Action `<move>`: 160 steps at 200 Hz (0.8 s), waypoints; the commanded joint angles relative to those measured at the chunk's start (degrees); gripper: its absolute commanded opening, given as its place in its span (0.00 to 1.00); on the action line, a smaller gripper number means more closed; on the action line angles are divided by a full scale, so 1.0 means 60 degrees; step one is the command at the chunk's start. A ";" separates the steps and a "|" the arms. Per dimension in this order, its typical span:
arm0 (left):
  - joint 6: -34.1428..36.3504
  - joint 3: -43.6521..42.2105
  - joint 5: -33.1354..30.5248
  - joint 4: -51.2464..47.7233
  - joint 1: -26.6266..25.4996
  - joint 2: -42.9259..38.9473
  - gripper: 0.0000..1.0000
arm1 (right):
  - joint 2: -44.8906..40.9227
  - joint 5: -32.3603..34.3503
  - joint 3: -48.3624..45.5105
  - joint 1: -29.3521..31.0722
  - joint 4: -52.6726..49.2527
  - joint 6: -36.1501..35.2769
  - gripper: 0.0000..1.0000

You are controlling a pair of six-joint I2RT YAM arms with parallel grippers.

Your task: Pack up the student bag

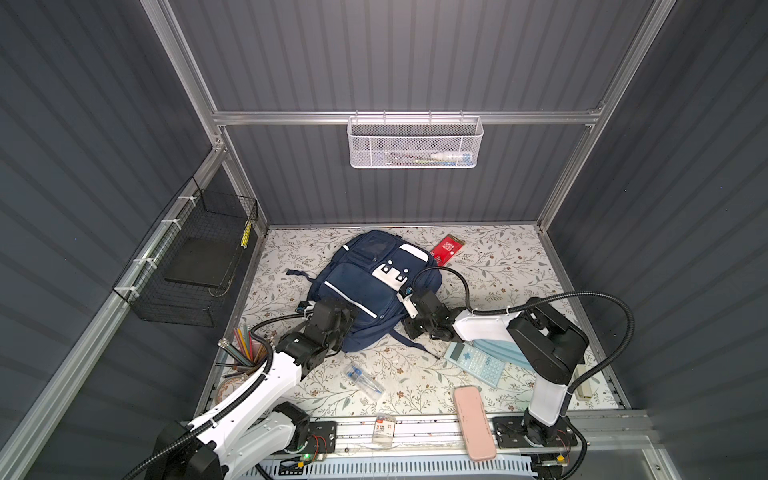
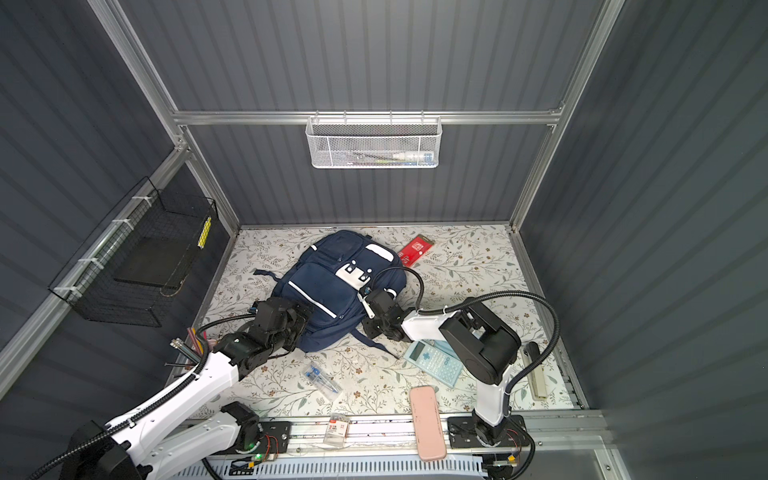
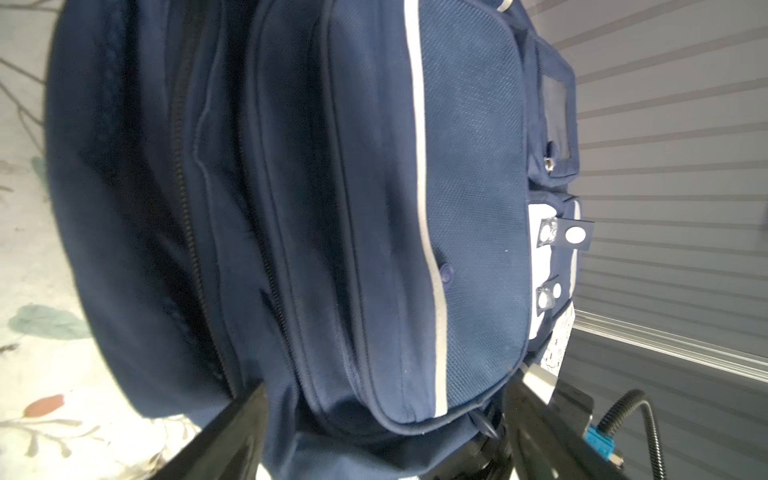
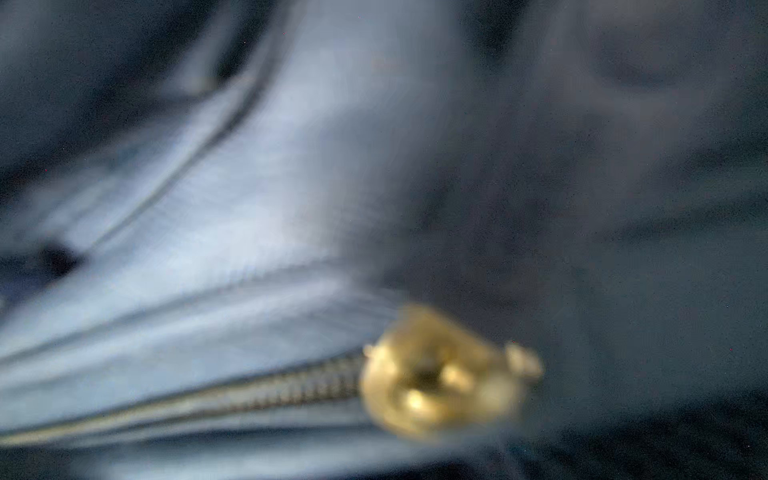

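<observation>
Floral-print tabletop (image 1: 498, 266) carries the student bag (image 1: 365, 286), lying flat at centre-far in both top views. The left gripper (image 1: 332, 309) sits at its near-left corner and the right gripper (image 1: 409, 297) at its right edge.

Left wrist view: black fingers (image 3: 237, 432) are spread wide either side of the bag's end.

Right wrist view: a blurred brass zip slider (image 4: 436, 374) fills the close-up. The right jaws are closed, but I cannot tell what they hold.

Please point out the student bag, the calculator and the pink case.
student bag (image 1: 359, 289): a top view, front pocket panel.
calculator (image 1: 478, 365): a top view, its keypad.
pink case (image 1: 473, 423): a top view, its middle.
</observation>
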 commanded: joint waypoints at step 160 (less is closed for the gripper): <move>-0.0392 -0.0554 -0.1516 -0.0311 -0.1466 -0.0108 0.00 | -0.0679 0.0983 -0.0041 -0.0377 -0.1371 0.0932 0.00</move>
